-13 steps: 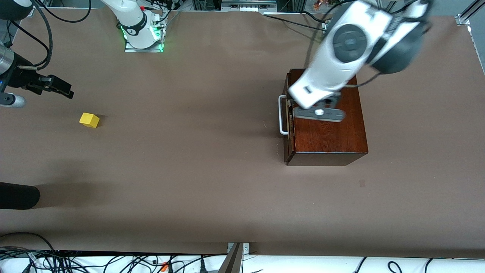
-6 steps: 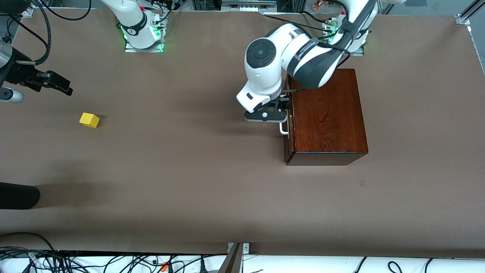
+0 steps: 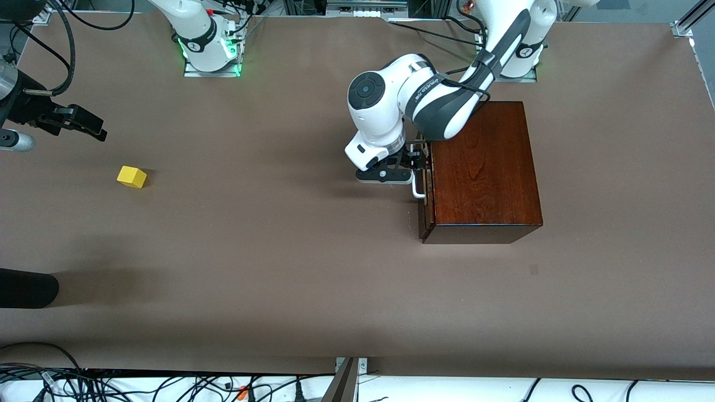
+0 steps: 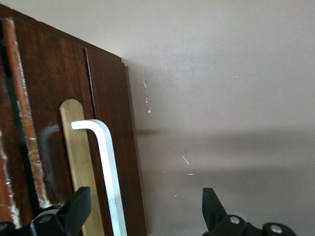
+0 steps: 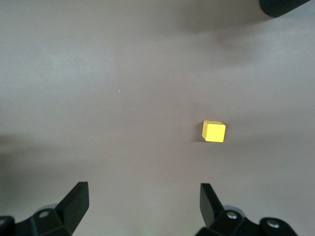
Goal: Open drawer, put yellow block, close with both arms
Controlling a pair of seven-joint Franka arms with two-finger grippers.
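Note:
The dark mahogany box stands toward the left arm's end of the table. Its drawer looks pushed in, with the white bar handle on its front. My left gripper is open in front of the drawer. In the left wrist view the handle lies between the fingers of the left gripper, close to one fingertip. The yellow block lies on the table toward the right arm's end. My right gripper is open and empty high over the table, well away from the block, which shows in the right wrist view ahead of the right gripper.
A black rounded object juts in at the right arm's end, nearer the front camera than the block. The two green-lit arm bases stand along the table's edge farthest from the front camera. Cables lie past the table's nearest edge.
My left arm has swung down from over the box top to the drawer's front, bringing its open gripper around the handle. The right gripper has barely moved. The block has not moved.

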